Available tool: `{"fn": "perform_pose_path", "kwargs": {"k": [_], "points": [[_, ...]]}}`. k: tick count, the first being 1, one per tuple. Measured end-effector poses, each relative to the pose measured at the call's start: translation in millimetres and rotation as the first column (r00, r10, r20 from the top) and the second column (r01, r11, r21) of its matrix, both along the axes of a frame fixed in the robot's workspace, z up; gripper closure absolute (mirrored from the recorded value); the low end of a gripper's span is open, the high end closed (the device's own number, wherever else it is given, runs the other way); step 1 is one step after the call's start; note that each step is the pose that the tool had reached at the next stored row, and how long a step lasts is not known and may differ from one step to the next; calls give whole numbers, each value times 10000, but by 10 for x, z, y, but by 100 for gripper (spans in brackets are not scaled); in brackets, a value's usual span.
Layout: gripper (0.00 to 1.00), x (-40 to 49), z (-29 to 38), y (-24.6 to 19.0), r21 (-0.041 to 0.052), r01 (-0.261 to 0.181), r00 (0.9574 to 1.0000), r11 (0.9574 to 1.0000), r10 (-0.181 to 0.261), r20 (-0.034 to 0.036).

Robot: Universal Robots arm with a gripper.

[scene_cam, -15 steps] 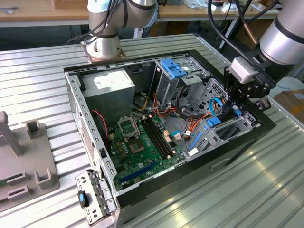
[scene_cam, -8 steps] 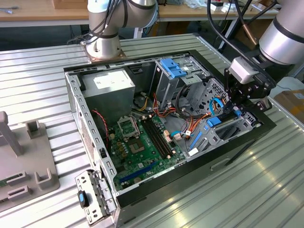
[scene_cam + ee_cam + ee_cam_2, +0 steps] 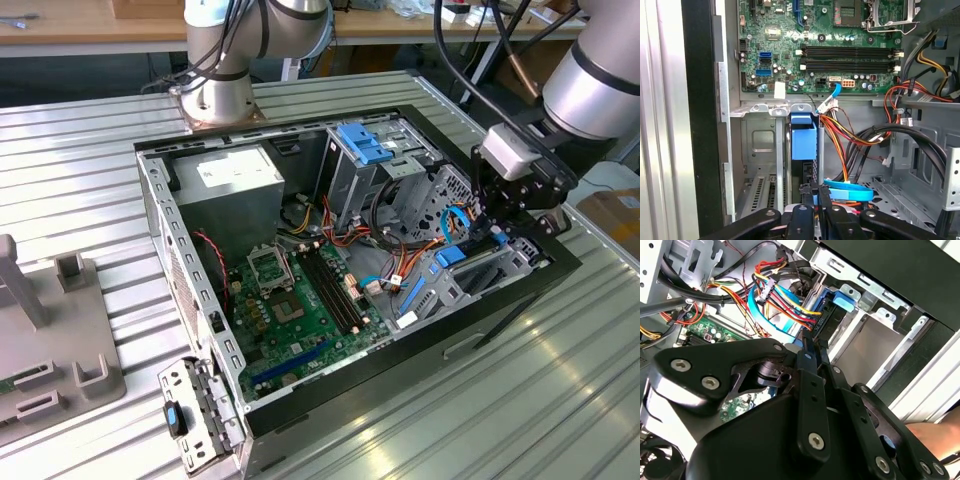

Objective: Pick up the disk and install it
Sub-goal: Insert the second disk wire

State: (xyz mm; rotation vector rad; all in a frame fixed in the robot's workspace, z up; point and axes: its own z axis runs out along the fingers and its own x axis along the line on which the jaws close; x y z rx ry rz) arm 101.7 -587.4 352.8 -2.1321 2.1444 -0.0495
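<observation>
The disk [image 3: 803, 140] stands on edge in a metal slot of the drive cage at the open computer case's front end, its bright blue carrier [image 3: 826, 307] facing out. The exterior view shows the disk [image 3: 452, 255] low in the cage on that view's right. My gripper [image 3: 492, 228] hangs just above it, reaching down into the case. In both wrist views the black fingers [image 3: 807, 192] are drawn close together, and the gripper [image 3: 813, 342] meets the blue carrier's near end with its tips. I cannot tell whether they pinch the rail or only touch it.
Bundled red, yellow and black cables [image 3: 855, 135] and a flat blue cable [image 3: 850, 190] run right beside the slot. The green motherboard [image 3: 300, 290], power supply [image 3: 225, 185] and upright grey bay with its blue latch [image 3: 362, 145] stand inside the case. A grey fixture [image 3: 50, 330] lies on the exterior view's left.
</observation>
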Motion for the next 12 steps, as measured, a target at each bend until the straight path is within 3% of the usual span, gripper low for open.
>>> {"fn": "perform_pose_path", "kwargs": {"k": [12], "points": [[84,-4,-19,0,-5,-106,9999,9999,106,57]]}}
